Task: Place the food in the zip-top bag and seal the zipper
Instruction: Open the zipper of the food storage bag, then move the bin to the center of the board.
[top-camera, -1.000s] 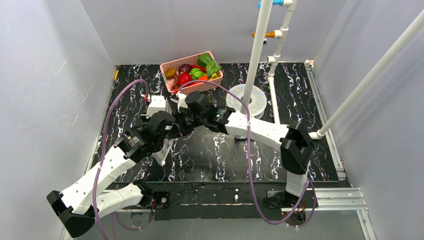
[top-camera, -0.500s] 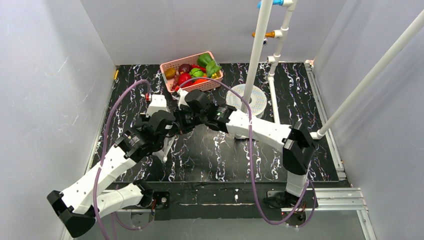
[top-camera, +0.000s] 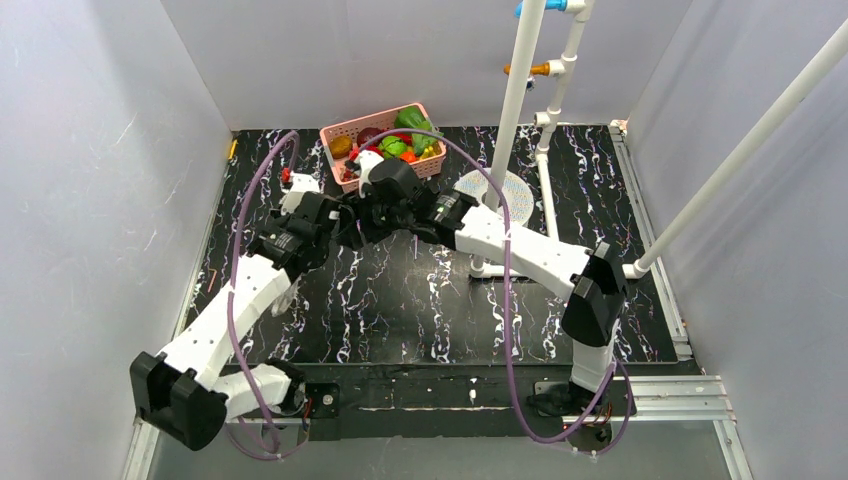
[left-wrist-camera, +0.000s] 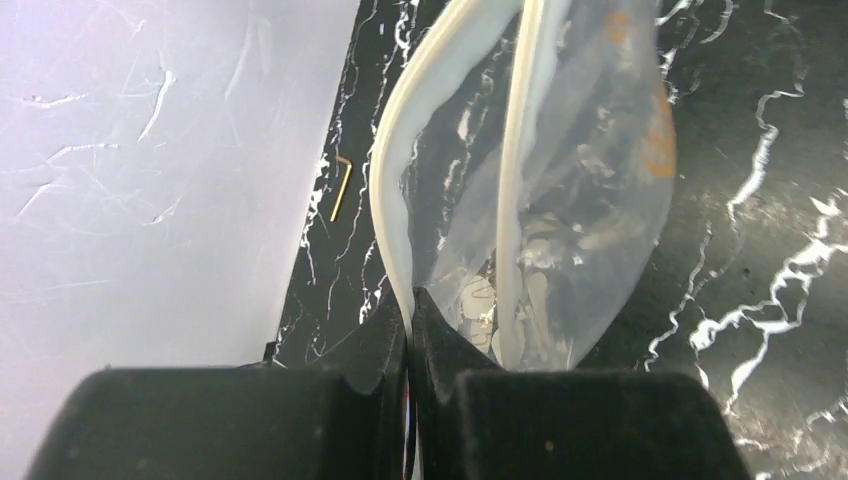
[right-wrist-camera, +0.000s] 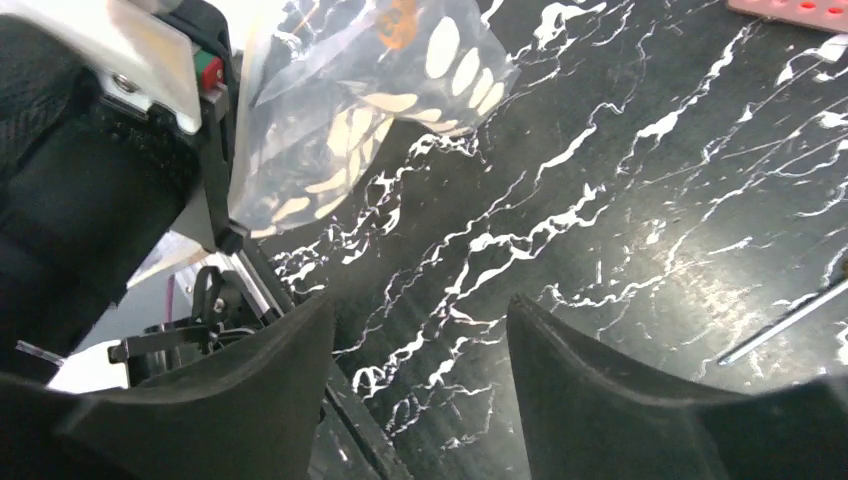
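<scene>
Mouth-opening stage: left jaws pinch the pale zipper strip (left-wrist-camera: 392, 180) of the clear white-dotted plastic bag (left-wrist-camera: 590, 200), left of centre; right jaws spread, empty, beside it. Glossy toy fruits and vegetables (top-camera: 398, 145) lie in the far pink lattice basket (top-camera: 340, 130). Next, likely: right jaws take the opposite lip.

The right gripper (right-wrist-camera: 418, 305), jaws apart, hangs above marbled table (right-wrist-camera: 620, 200) near dotted bag (right-wrist-camera: 350, 110).

**Two-arm rig: finish and fittings**

White link shells and black joint housings on left arm (top-camera: 235, 300) and right arm (top-camera: 530, 255). One purple cable (top-camera: 507, 330) looped along each. Matte black tapered fingers on left gripper (left-wrist-camera: 408, 318) and right gripper (right-wrist-camera: 420, 312).
</scene>
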